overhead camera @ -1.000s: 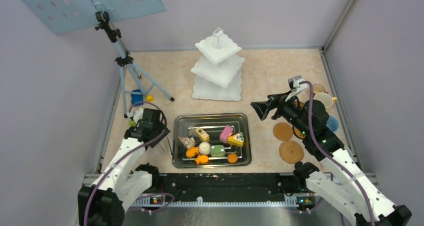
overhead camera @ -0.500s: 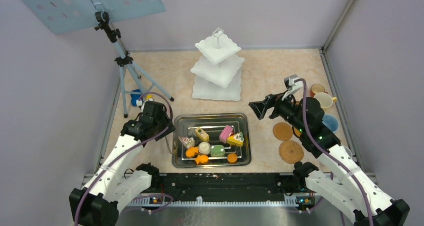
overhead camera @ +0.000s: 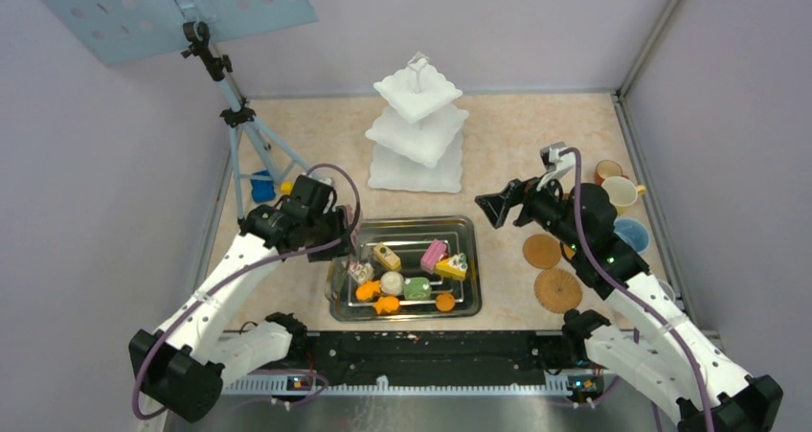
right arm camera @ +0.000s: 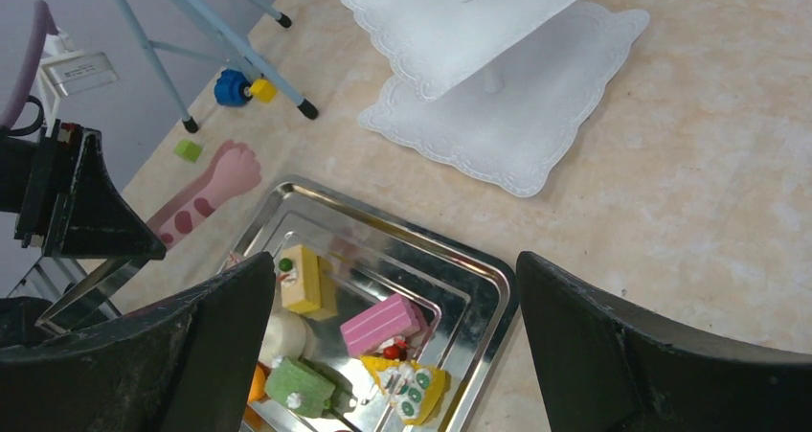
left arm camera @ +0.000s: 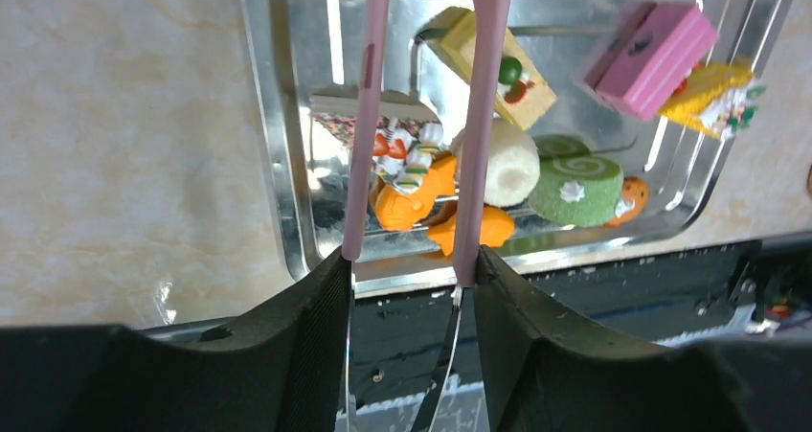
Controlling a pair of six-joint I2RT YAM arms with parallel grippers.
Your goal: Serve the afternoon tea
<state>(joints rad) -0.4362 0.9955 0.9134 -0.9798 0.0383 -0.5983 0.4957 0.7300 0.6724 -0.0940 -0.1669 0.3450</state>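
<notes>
Left tool (left arm camera: 410,288), pink tongs (left arm camera: 482,116) inside, from tripod (overhead camera: 251,140) to tray (overhead camera: 402,222) on beige tabletop (overhead camera: 517,135)

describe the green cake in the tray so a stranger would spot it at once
Find the steel tray mid-table, in front of the white three-tier stand. In its near row, the green roll lies between a round cream pastry and a small orange one. It is the only green piece there, with a swirl on its face.
</notes>
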